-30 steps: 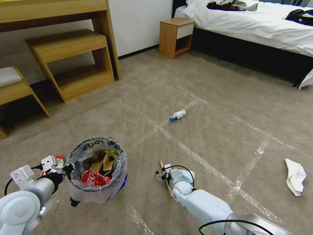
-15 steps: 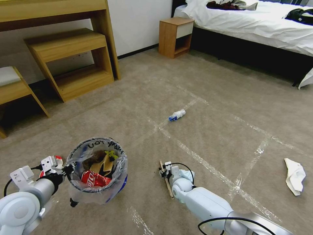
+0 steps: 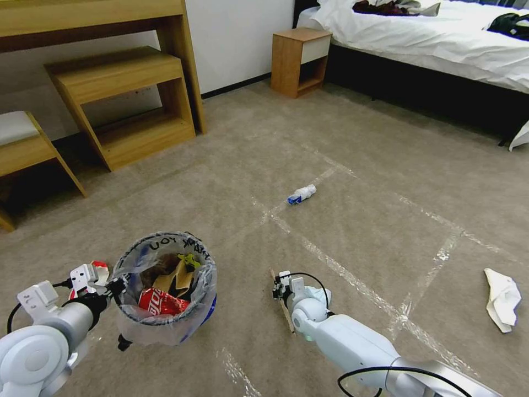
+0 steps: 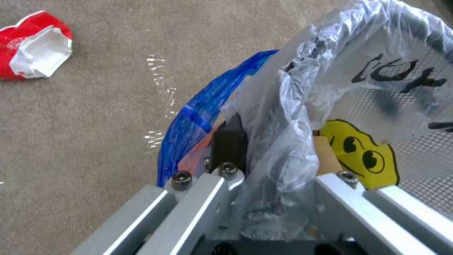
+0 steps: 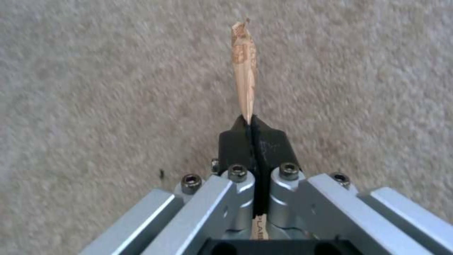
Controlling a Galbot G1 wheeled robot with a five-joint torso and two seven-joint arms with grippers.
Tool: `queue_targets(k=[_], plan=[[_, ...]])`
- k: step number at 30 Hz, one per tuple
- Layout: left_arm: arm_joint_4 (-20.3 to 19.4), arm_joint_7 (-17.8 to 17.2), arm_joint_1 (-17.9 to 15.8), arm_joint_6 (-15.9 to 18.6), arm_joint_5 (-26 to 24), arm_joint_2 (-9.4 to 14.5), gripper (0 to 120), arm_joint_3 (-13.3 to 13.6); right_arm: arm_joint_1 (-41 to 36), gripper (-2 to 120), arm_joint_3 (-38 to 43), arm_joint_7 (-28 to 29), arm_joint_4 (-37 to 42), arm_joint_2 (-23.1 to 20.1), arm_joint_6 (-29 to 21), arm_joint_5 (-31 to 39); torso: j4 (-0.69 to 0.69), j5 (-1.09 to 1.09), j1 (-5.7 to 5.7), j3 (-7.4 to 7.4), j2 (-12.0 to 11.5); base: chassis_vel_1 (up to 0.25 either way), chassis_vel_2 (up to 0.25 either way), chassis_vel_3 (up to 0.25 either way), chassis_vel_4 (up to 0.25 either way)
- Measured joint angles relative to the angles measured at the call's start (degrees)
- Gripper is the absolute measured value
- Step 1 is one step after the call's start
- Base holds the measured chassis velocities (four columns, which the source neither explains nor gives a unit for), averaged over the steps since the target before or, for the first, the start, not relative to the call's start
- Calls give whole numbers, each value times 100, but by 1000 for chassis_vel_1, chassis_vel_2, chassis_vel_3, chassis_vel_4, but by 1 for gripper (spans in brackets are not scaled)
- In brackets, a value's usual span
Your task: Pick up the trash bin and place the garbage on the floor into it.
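The trash bin (image 3: 165,325) hangs at the near left, its clear bag lettered in black around the rim. My left gripper (image 3: 114,286) is shut on that rim, with one black finger (image 4: 230,140) outside the plastic. Inside lie a crushed red can (image 3: 160,302) and a brown paper bag (image 3: 173,278). My right gripper (image 3: 280,288) is low over the floor (image 3: 358,220), shut on the wooden stick (image 5: 245,71), which pokes out past its fingertips. A light-blue mask (image 3: 319,295) lies by the right wrist. A red wrapper (image 4: 33,44) lies beside the bin.
A white-blue bottle (image 3: 301,194) lies on a tape line further out, and a white tissue (image 3: 502,299) at the right. A wooden desk with a shelf unit (image 3: 121,94) stands back left, a nightstand (image 3: 300,60) and a bed (image 3: 441,38) at the back.
The whole picture has shifted slightly, so the camera moved. The left gripper keeps its hold on the bin, and the right has closed on the stick.
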Motion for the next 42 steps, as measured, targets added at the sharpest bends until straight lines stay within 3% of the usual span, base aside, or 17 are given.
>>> queue_targets(k=[17, 21, 28, 34, 36, 37, 42], plan=[[193, 8, -125, -24, 1, 34, 0, 48, 179, 0, 34, -41, 101, 41, 56, 166, -2, -1, 0, 0, 0, 0, 0, 0, 0], [186, 2, -122, -25, -21, 52, 0, 53, 252, 0, 382, -34, 544, -36, 84, 55, -1, 0, 0, 0, 0, 0, 0, 0, 0], [31, -94, -112, 10, -209, 118, 0, 51, 526, 0, 1119, 1, 2096, -613, 263, 28, -2, -1, -1, -1, 1, 0, 0, 0, 0], [-34, -136, -118, 16, -301, 163, 0, 30, 726, 0, 1465, -682, 2479, -911, 1046, 195, -2, -1, -1, -1, 1, 0, 0, 0, 0], [-54, -149, -122, 17, -328, 171, 0, 28, 815, 0, 1604, -1358, 2572, -980, 1594, 289, -2, 0, 0, -1, 1, 0, 0, 0, 0], [-54, -149, -122, 17, -328, 171, 0, 28, 815, 0, 1604, -1358, 2572, -980, 1594, 289, -2, 0, 0, -1, 1, 0, 0, 0, 0], [-59, -155, -106, 20, -336, 157, 0, 29, 973, 0, 1699, -2522, 2920, -1069, 2178, 519, 0, 0, 0, -1, 1, 0, 0, 0, 0]])
